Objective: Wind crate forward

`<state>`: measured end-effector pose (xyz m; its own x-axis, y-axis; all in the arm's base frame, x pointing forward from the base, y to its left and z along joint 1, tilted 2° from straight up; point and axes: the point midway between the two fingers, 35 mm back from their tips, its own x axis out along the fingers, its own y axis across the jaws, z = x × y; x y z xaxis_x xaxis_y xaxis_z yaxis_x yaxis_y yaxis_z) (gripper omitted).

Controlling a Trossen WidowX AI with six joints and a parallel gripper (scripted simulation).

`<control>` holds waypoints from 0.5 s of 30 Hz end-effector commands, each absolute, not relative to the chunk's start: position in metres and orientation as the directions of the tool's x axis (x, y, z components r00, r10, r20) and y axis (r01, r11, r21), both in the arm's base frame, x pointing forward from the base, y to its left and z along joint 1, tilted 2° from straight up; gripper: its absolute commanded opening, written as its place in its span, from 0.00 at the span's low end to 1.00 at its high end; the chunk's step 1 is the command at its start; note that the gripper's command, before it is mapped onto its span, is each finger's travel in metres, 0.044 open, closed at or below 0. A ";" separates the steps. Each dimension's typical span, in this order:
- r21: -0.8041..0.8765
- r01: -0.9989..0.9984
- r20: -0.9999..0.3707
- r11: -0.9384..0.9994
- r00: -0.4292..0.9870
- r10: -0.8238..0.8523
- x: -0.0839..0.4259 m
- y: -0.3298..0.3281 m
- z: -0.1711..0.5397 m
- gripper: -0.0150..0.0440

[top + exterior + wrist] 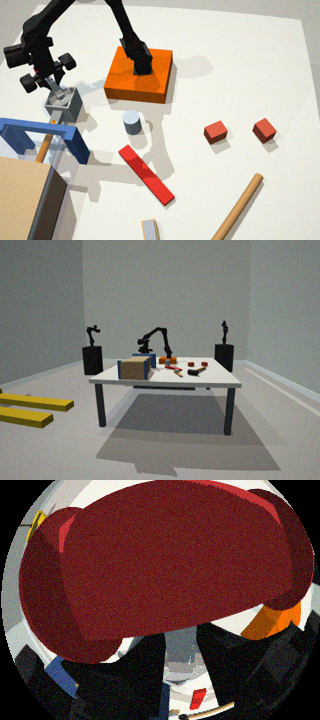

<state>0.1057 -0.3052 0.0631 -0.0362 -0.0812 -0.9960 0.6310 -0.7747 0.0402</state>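
Observation:
The gripper [52, 83] [181, 642] is shut on the winch handle, whose grey shaft runs down between the fingers. Its dark red grip [180, 560] fills the wrist view. The shaft's lower end meets the top of the grey winch [76, 106]; the hole and key fit are hidden. An orange-brown strap [43, 149] runs from the winch to the tan crate [20, 186] [133, 370]. The crate looks flat, inside the clear panels. A gap shows between its front and the blue steel frame [38, 124] [153, 356].
The orange arm base [129, 87] stands right of the winch. A grey cylinder [132, 125], a red bar [157, 187], two red blocks [215, 130] [264, 129], a small wooden-edged tool [149, 229] and a mallet [239, 206] [193, 372] lie farther right and forward.

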 end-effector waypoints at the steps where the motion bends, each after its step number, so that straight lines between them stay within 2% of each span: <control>1: 0.040 0.612 -0.996 -0.790 -0.037 -0.079 0.105 -0.305 0.059 0.25; 15: 0.041 0.567 -0.996 -0.823 -0.041 -0.078 0.104 -0.304 0.059 0.25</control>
<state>0.1046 -0.3041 0.0627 -0.0395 -0.0811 -0.9959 0.5887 -0.8073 0.0423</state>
